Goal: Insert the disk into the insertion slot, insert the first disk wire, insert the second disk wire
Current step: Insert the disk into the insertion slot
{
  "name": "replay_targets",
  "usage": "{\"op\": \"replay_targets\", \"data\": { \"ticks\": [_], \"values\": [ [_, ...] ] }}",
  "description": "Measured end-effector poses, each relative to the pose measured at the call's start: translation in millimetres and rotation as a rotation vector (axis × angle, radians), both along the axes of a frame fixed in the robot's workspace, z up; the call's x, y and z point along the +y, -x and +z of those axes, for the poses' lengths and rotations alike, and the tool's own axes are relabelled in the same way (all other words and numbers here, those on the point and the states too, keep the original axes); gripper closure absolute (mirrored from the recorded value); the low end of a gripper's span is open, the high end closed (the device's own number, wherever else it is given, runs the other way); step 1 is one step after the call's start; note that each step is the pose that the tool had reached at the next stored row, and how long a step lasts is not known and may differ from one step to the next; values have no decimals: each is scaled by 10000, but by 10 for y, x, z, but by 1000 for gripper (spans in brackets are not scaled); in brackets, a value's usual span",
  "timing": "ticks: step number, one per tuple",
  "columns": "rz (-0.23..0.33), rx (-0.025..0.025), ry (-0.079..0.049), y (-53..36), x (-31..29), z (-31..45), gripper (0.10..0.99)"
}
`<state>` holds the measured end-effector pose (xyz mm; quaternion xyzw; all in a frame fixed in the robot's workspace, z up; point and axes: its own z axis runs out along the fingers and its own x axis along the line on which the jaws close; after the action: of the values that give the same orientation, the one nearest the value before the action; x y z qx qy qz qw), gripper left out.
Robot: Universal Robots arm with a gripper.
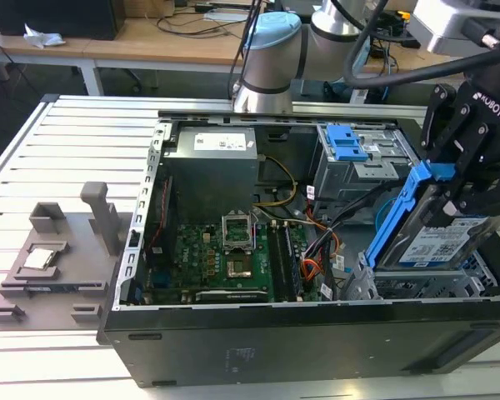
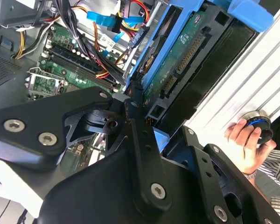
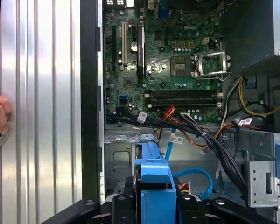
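Disk (image 1: 437, 237) in blue carrier (image 1: 396, 212): clamped by gripper (image 1: 447, 185), fingers closed on carrier's top end, tilted, lower end just above insertion slot (image 1: 404, 287). Looks mid-insertion. Level out, line carrier rails with slot walls, slide down without forcing, avoid black cables (image 3: 224, 158) beside slot. Count, from exterior view's left: one motherboard (image 1: 217, 250), one taller cage (image 1: 350, 154) near slot, one disk, one slot; also one light-blue second disk wire (image 3: 196, 179) looping beside slot.

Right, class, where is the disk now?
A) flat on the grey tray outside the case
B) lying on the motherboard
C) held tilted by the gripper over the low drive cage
C: the gripper clamps the disk, tilted, above the insertion slot.
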<state>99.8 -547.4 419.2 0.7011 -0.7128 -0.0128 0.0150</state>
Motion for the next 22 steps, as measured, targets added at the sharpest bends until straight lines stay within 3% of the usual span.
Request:
{"op": "replay_targets", "data": {
  "ticks": [9,16,19,20,22],
  "values": [
    [0,1,0,0,0,-257,722],
    [0,1,0,0,0,-265,722],
    [0,1,-1,0,0,-266,655],
    [0,1,-2,0,0,-267,584],
    [0,1,-1,0,0,-267,584]
  ]
}}
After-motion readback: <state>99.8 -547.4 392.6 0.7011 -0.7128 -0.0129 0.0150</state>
